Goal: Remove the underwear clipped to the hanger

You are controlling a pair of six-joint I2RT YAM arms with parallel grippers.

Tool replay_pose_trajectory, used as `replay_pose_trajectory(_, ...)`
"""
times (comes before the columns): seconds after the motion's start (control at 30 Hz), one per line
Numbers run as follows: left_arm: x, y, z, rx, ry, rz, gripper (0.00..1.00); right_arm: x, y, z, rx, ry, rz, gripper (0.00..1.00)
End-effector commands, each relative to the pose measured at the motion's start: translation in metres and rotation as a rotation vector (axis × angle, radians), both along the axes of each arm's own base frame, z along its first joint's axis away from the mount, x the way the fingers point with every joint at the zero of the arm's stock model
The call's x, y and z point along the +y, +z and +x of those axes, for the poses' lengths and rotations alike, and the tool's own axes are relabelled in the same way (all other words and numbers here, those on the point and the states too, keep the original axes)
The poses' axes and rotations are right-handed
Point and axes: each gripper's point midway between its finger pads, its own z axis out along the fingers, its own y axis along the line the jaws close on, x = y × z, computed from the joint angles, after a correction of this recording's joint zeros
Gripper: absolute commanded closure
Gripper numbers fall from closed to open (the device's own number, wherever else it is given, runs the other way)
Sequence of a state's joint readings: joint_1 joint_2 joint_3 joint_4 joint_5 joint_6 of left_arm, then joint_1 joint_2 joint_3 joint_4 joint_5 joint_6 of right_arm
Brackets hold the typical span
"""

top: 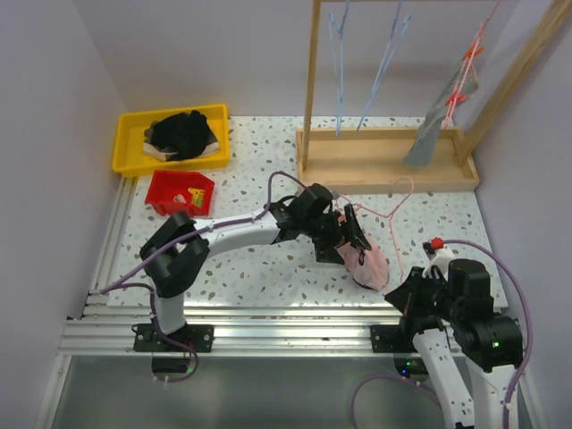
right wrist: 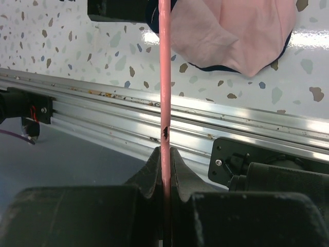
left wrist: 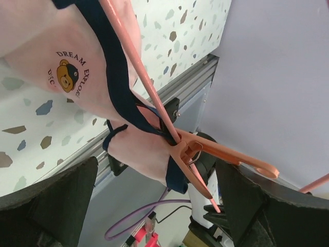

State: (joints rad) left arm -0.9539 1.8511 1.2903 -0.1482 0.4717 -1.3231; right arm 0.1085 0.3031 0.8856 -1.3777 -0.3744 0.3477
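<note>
Hanger (right wrist: 164,77): pinched by right gripper (right wrist: 165,154). Left gripper (left wrist: 154,172): spread near clip (left wrist: 187,152). Risk: pink underwear (left wrist: 77,51) torn if tugged while clipped.

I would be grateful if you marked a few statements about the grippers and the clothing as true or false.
1. The right gripper is shut on the pink hanger. True.
2. The pink underwear is free of the hanger. False: a pink clip pinches its dark trim.
3. The left gripper is shut on the pink underwear. False: it is open, with one finger on each side of the clip.
4. The black clothing lies in the yellow bin. True.
5. The grey underwear lies flat on the table. False: it hangs on the wooden rack.
</note>
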Motion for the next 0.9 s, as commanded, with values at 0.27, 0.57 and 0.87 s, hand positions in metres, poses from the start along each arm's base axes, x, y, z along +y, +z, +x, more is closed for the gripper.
replay_pose_trajectory(0.27,-0.012,0.090,0.018,-0.163,0.036,-0.170,0.00,-0.012,-0.012,-0.032,0.099,0.030,-0.076,1.00)
replay_pose_trajectory(0.57,-0.017,0.050,0.020,-0.108,0.006,-0.070,0.00,-0.013,-0.006,-0.028,0.089,0.036,-0.084,1.00)
replay_pose_trajectory(0.87,-0.013,0.019,0.036,-0.085,-0.008,0.003,0.08,-0.014,0.000,-0.028,0.079,0.031,-0.088,1.00)
